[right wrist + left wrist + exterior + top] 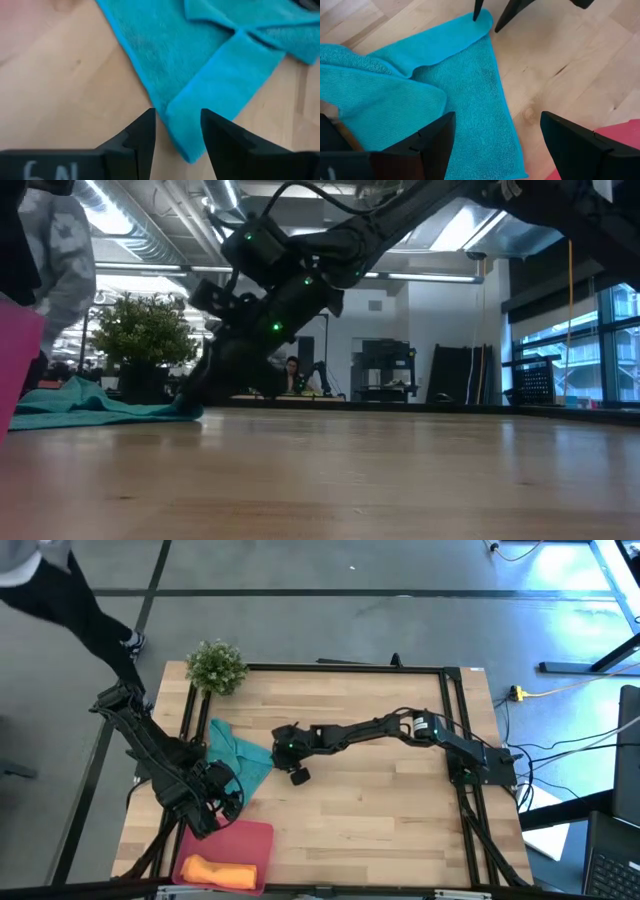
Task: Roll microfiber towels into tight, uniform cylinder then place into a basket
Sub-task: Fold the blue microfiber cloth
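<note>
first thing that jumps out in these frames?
The crumpled teal microfiber towel on the wooden table's left side, both arms converging on it: right gripper with open jaws straddling a corner, left gripper open above its edge. Next, the rolled orange towel lying in the pink-red tray at the near-left corner, opposite the small green potted plant.

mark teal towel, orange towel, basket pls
teal towel (240,755), high view, middle of the crumpled cloth.
orange towel (218,872), high view, middle of the roll lying in the basket.
basket (250,836), high view, bare pink floor near its far right corner.
</note>
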Available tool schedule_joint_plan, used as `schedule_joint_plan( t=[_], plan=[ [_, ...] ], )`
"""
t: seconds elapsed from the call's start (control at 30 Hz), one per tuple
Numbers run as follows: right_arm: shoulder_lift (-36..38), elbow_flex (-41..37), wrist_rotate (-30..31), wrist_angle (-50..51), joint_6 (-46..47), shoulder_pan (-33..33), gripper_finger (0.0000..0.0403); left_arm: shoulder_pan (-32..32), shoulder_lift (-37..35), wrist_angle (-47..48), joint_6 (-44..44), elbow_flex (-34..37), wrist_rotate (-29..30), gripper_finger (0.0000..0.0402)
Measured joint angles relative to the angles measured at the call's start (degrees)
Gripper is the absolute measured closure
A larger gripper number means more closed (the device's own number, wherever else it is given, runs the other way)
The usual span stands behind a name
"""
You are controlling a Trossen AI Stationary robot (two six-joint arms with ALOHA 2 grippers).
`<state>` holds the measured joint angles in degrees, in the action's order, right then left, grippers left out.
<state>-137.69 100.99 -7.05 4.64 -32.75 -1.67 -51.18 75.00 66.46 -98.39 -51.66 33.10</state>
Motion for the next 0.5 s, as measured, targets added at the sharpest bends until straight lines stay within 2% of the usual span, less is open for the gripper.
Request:
schedule_joint_plan(
  t=[0.27,0.37,0.5],
  plan=[
    [0.0,-0.1,1.5,1.9,0.0,0.0,0.0255,0.0,0.0,0.0,0.0,0.0,0.0,0.0124],
    [0.0,-0.1,1.5,1.8,0.0,0.0,0.0284,0.0,0.0,0.0,0.0,0.0,0.0,0.0124],
    [0.0,-0.1,1.5,2.2,0.4,0.0,0.0342,0.0,0.0,0.1,0.1,0.0,0.0,0.0124]
  ],
)
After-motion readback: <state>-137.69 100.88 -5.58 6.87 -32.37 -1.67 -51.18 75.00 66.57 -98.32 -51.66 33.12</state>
